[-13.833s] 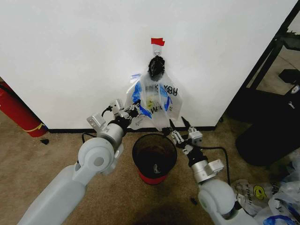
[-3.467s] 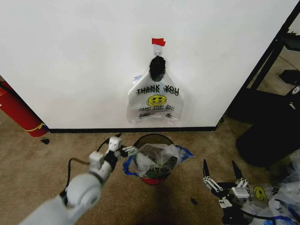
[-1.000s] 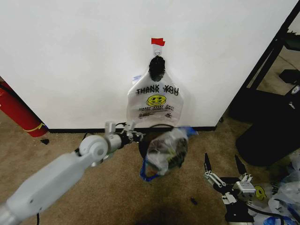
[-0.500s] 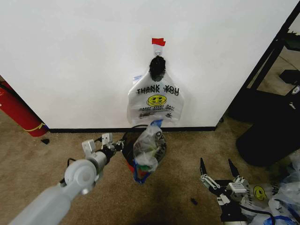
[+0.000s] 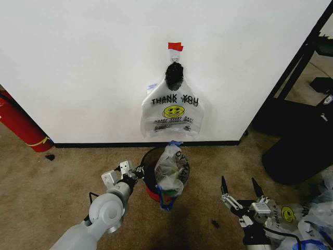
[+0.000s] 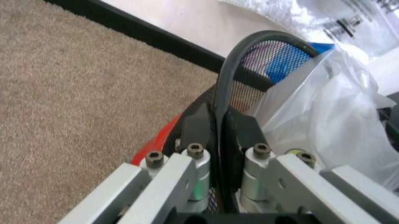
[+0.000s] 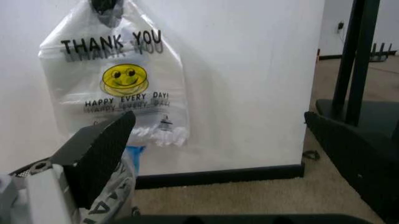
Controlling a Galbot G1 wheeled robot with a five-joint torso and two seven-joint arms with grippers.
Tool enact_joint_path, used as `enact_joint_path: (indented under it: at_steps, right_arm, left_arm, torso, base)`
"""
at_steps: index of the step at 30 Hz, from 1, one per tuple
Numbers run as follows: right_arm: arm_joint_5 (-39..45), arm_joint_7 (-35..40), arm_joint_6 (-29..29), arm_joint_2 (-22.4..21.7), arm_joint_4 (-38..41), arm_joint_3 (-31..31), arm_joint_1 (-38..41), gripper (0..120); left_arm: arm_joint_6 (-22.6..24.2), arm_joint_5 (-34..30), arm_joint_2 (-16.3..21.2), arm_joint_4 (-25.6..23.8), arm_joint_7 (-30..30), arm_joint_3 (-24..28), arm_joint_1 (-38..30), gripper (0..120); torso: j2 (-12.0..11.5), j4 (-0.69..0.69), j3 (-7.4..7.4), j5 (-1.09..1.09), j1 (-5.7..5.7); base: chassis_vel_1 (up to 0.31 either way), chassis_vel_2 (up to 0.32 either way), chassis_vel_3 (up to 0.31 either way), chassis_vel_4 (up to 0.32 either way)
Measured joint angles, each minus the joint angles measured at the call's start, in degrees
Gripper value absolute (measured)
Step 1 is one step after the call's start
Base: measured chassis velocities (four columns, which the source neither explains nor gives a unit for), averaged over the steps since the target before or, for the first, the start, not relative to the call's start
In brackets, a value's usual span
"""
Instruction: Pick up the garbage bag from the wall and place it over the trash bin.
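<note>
Now | left tool (image 6: 217, 128) clamps trash bin (image 5: 151, 172) rim | garbage bag (image 5: 170, 169) crumpled, translucent | right tool (image 5: 238, 190) wide

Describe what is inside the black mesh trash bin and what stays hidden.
A crumpled garbage bag sits in the trash bin, bulging above its rim. The left gripper pinches the rim. The bin's bottom is covered by plastic.

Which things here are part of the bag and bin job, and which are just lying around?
Part of the job:
- trash bin, rim pinched by the left gripper
- garbage bag draped over the bin
- wall with hook and bags hanging on it
- right gripper, open, held above the bin's rim height

Lying about:
- red fire extinguisher
- loose bags on the carpet
- black stand
</note>
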Motion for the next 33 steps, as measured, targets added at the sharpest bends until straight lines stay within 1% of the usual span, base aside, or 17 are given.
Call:
enact_joint_path:
  at_steps: [2, 4, 6, 7, 10, 12, 13, 16, 18, 19, 22, 25, 26, 28, 30, 32, 33]
  right_arm:
    - [0.0, 0.0, 0.0, 0.1, 0.0, -0.2, 0.0, 100]
    - [0.0, 0.1, 0.0, 0.1, 0.0, -0.3, 0.1, 100]
    - [-0.1, 0.1, 0.0, 0.1, 0.0, -0.3, 0.1, 100]
    - [-0.1, 0.2, -0.1, 0.1, 0.1, -0.4, 0.2, 100]
    - [-0.2, 0.4, -0.3, 0.1, 0.2, -0.5, 0.2, 100]
    - [-0.2, 0.5, -0.5, 0.0, 0.3, -0.6, 0.2, 100]
    - [-0.2, 0.5, -0.5, 0.0, 0.3, -0.6, 0.2, 100]
    - [-0.2, 0.9, -0.9, -0.1, 0.4, -0.8, 0.3, 100]
    - [-0.2, 1.1, -1.0, 0.1, 0.4, -1.0, 0.3, 100]
    - [-0.2, 1.1, -1.0, 0.1, 0.4, -1.0, 0.3, 100]
    - [-0.1, 1.4, -1.1, 0.0, 0.0, -0.8, 0.2, 100]
    - [0.1, 2.1, -2.0, -0.1, -0.5, -0.6, 0.3, 100]
    - [0.1, 2.1, -2.0, -0.1, -0.5, -0.6, 0.3, 100]
    - [-0.1, 3.2, -3.2, 0.1, -0.8, -0.6, 0.6, 100]
    - [-0.7, 3.8, -3.8, 0.7, -1.1, -0.8, 0.7, 100]
    - [-1.1, 4.1, -4.1, 1.0, -1.3, -1.1, 0.6, 100]
    - [-1.1, 4.1, -4.1, 1.0, -1.3, -1.1, 0.6, 100]
  left_arm:
    - [-0.1, -0.4, -0.4, 0.0, 0.0, -0.5, 0.4, 3]
    - [-0.1, -0.6, -0.7, 0.1, 0.0, -0.8, 0.7, 9]
    - [-0.1, -0.6, -0.8, 0.3, 0.0, -0.8, 0.8, 11]
    - [-0.1, -0.4, -1.0, 0.4, -0.1, -0.8, 1.0, 18]
    - [-0.1, 0.1, -1.4, 0.2, -0.6, -1.1, 1.5, 27]
    - [0.0, 1.1, -1.4, -0.9, -1.4, -1.8, 2.0, 38]
    - [0.0, 1.1, -1.4, -0.9, -1.4, -1.8, 2.0, 38]
    - [0.3, 2.7, -0.6, -2.7, -2.4, -2.8, 2.6, 50]
    - [0.8, 4.5, 0.9, -5.4, -3.2, -4.8, 3.1, 59]
    - [0.8, 4.5, 0.9, -5.4, -3.2, -4.8, 3.1, 59]
    - [1.3, 4.8, 1.7, -8.9, -5.3, -7.0, 2.3, 73]
    - [3.1, 5.6, 3.5, -12.9, -3.8, -6.5, 1.0, 85]
    - [3.1, 5.6, 3.5, -12.9, -3.8, -6.5, 1.0, 85]
    - [7.3, 6.9, 5.4, -15.4, -1.8, -4.2, 0.1, 93]
    - [13.6, 8.7, 7.2, -16.9, -0.6, -1.7, -1.1, 99]
    - [16.8, 13.6, 9.1, -16.4, 1.5, 1.3, -2.7, 100]
    - [16.8, 13.6, 9.1, -16.4, 1.5, 1.3, -2.7, 100]
  torso:
    - [0.0, 0.00, 0.00, 0.00, 0.00]
    - [0.0, 0.00, 0.00, 0.00, 0.00]
    - [0.0, -0.01, 0.00, 0.00, 0.00]
    - [0.0, 0.00, 0.00, 0.00, 0.00]
    - [0.0, -0.01, 0.00, -0.01, 0.00]
    - [0.0, -0.01, 0.00, -0.01, 0.00]
    - [0.0, -0.01, 0.00, -0.01, 0.00]
    - [0.0, 0.00, 0.00, -0.01, 0.00]
    - [0.0, 0.00, 0.00, -0.01, 0.00]
    - [0.0, 0.00, 0.00, -0.01, 0.00]
    - [0.0, 0.00, 0.00, -0.01, 0.00]
    - [0.0, 0.00, 0.00, -0.01, 0.01]
    - [0.0, 0.00, 0.00, -0.01, 0.01]
    - [0.0, 0.00, 0.00, 0.00, 0.01]
    - [0.0, 0.00, 0.00, 0.00, 0.01]
    - [0.0, 0.00, 0.00, -0.01, 0.01]
    - [0.0, 0.00, 0.00, -0.01, 0.01]
  base:
    - [0.000, 0.000, 0.000, 0.000]
    - [0.000, 0.000, 0.000, 0.000]
    - [0.000, 0.000, 0.000, 0.000]
    - [0.000, 0.000, 0.000, 0.000]
    - [0.000, 0.000, 0.000, 0.000]
    - [0.000, 0.000, 0.000, 0.000]
    - [0.000, 0.000, 0.000, 0.000]
    - [0.000, 0.000, 0.000, 0.000]
    - [0.000, 0.000, 0.000, 0.000]
    - [0.000, 0.000, 0.000, 0.000]
    - [0.000, 0.000, 0.000, 0.000]
    - [0.000, 0.000, 0.000, 0.000]
    - [0.000, 0.000, 0.000, 0.000]
    - [0.000, 0.000, 0.000, 0.000]
    - [0.000, 0.000, 0.000, 0.000]
    - [0.000, 0.000, 0.000, 0.000]
    - [0.000, 0.000, 0.000, 0.000]
